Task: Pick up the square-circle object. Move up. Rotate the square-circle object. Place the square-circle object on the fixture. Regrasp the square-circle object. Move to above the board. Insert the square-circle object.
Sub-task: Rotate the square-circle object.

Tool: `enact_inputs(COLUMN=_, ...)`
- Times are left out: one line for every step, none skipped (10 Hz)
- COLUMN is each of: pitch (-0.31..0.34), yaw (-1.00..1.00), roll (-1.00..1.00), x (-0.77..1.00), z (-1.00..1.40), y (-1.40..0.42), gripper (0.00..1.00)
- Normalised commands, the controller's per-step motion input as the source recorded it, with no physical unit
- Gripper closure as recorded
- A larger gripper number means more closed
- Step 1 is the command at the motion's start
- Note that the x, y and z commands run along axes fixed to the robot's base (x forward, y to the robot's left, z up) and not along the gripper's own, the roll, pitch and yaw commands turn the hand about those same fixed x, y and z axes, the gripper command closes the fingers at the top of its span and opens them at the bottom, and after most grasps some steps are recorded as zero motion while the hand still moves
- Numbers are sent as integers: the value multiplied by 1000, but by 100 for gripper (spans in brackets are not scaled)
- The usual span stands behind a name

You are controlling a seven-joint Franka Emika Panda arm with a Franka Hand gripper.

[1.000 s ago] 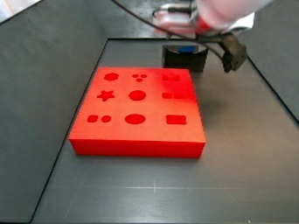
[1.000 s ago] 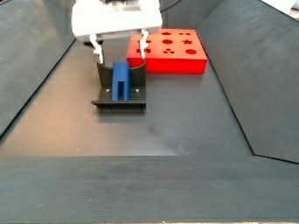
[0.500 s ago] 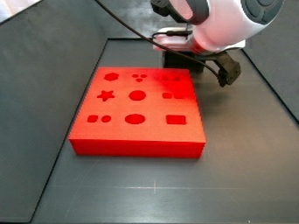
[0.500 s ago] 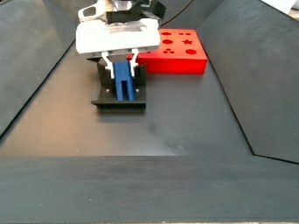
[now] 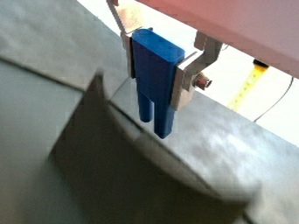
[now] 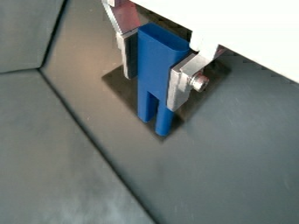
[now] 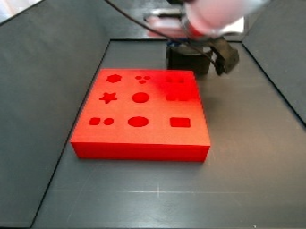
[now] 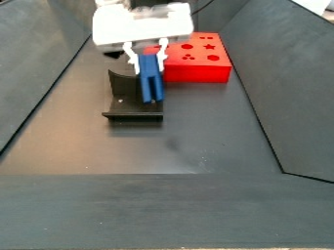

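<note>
Block (image 6: 153, 77): smooth blue plastic, slight sheen, in both wrist views. Pincer (image 5: 158, 59) closed on block, above fixture (image 8: 128, 101); fingers (image 6: 184, 77) brushed silver metal, flat, faintly reflective. Fixture: dark matt, plastic or metal unclear. Board (image 7: 141, 114): red plastic look, smooth, matt. Floor (image 8: 196, 137): dark grey, matt, faintly scuffed. Pincer housing white, glossy.

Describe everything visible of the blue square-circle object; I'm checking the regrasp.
The square-circle object is a bright blue, smooth, plastic-looking elongated block with a slot splitting one end into two legs, seen in a wrist view. The gripper holds it, jaws closed on its sides. It hangs tilted over the fixture, seemingly lifted clear, near the board.
</note>
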Motion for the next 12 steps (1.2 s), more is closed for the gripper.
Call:
enact_inputs(pitch=-74, yaw=10, roll=-90, x=-807, z=1000, y=84, gripper=100)
enact_inputs(pitch=-77, yaw=2, roll=-91, x=-810, z=1000, y=82, gripper=100)
enact_inputs(pitch=-81, yaw=-14, roll=-95, x=-814, z=1000, y=77, gripper=100)
enact_inputs(pitch=-77, yaw=-31, roll=-100, x=-817, z=1000, y=73, gripper=100)
enact_inputs(pitch=-73, yaw=-45, roll=-102, x=-820, z=1000, y=70, gripper=100)
enact_inputs(pitch=-67, yaw=-53, roll=-105, x=-819, z=1000, y=66, gripper=100)
enact_inputs(pitch=-52, yaw=-63, roll=-112, x=-811, z=1000, y=58, gripper=100)
enact_inputs(pitch=-41, yaw=-70, roll=-113, x=-797, z=1000, y=54, gripper=100)
enact_inputs(pitch=-26, yaw=-74, roll=-112, x=-633, z=820, y=35, gripper=100)
enact_inputs(pitch=-15, yaw=-71, roll=-111, x=-529, z=699, y=23, gripper=100)
enact_inputs(pitch=8, yaw=-63, roll=-92, x=-264, z=401, y=6, gripper=100)
enact_inputs(pitch=21, yaw=-58, roll=-85, x=-157, z=282, y=-1, gripper=100)
